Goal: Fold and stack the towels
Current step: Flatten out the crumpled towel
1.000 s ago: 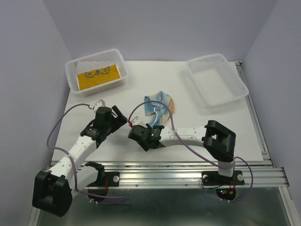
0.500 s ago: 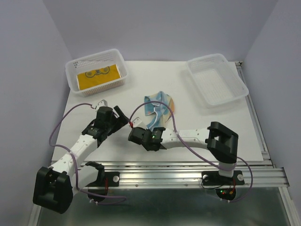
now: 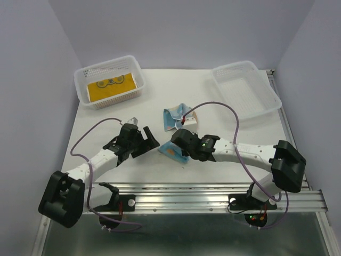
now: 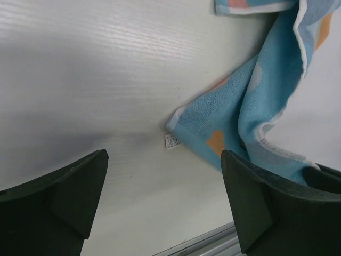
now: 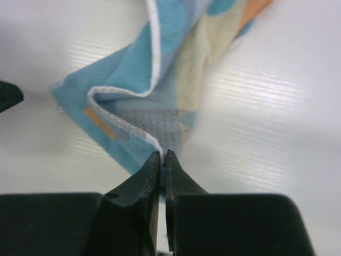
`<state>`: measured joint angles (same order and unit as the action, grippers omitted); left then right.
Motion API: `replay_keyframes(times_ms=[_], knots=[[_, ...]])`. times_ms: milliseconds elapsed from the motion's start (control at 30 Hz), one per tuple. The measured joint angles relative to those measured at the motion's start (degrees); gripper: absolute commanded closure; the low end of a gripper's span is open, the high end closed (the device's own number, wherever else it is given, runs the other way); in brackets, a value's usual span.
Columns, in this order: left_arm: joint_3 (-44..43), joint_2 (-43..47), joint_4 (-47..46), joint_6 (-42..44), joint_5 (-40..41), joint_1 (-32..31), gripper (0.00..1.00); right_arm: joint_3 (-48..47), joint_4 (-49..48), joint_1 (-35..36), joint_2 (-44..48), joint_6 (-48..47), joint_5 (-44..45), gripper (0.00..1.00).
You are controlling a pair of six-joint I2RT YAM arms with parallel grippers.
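Observation:
A light blue towel with orange dots (image 3: 177,114) lies crumpled in the middle of the table, one corner drawn toward the near edge. My right gripper (image 3: 178,144) is shut on its white-trimmed edge; the right wrist view shows the jaws (image 5: 162,156) pinching that hem, with the towel (image 5: 160,64) spreading away from them. My left gripper (image 3: 151,142) is open and empty just left of the near corner. In the left wrist view the gripper (image 4: 162,178) stands over bare table short of the towel (image 4: 250,112) and its small label. A mustard yellow towel (image 3: 110,84) lies flat in the left basket.
A white perforated basket (image 3: 85,72) at the back left holds the yellow towel. A second white basket (image 3: 269,88) stands at the back right with nothing in it. The metal rail (image 3: 202,194) runs along the table's near edge.
My right gripper has moved right and away from the near edge, holding the towel's edge, and a corner now trails toward me. My left gripper has moved right, up to that corner.

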<state>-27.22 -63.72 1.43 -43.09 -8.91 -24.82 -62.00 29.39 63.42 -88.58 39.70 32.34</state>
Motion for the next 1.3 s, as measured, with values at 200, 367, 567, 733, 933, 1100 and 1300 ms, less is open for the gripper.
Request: replay_keyframes(times_ms=[200, 367, 567, 733, 933, 1100, 1300], knots=[[0.0, -5.68, -2.29, -0.9, -0.55, -3.96, 0.1, 7.72, -1.75, -2.54, 3.43, 5.2, -1.6, 0.95], [-1.22, -8.92, -4.9, -1.44, -0.42, -5.62, 0.18, 9.57, -3.58, -2.56, 3.82, 7.69, -2.69, 0.94], [-3.19, -12.79, -6.32, -1.73, 0.09, -7.89, 0.4, 9.97, -4.42, -2.56, 3.85, 8.83, -3.21, 0.94], [-5.55, -17.09, -6.56, -1.62, 1.01, -8.74, 0.79, 9.97, -4.42, -2.58, 4.31, 9.18, -3.23, 0.93], [-5.92, -18.71, -6.73, -2.19, 1.7, -9.64, 1.0, 9.97, -4.33, -2.6, 6.34, 8.96, -2.47, 0.92], [-5.92, -16.46, -5.42, -2.25, 3.54, -9.97, 1.0, 9.97, -4.28, -2.6, 8.15, 8.39, -1.31, 0.94], [-6.05, -1.64, -4.48, -1.77, 6.16, -10.14, 1.0, 9.94, -4.22, -2.6, 14.73, 6.47, 0.55, 0.95]])
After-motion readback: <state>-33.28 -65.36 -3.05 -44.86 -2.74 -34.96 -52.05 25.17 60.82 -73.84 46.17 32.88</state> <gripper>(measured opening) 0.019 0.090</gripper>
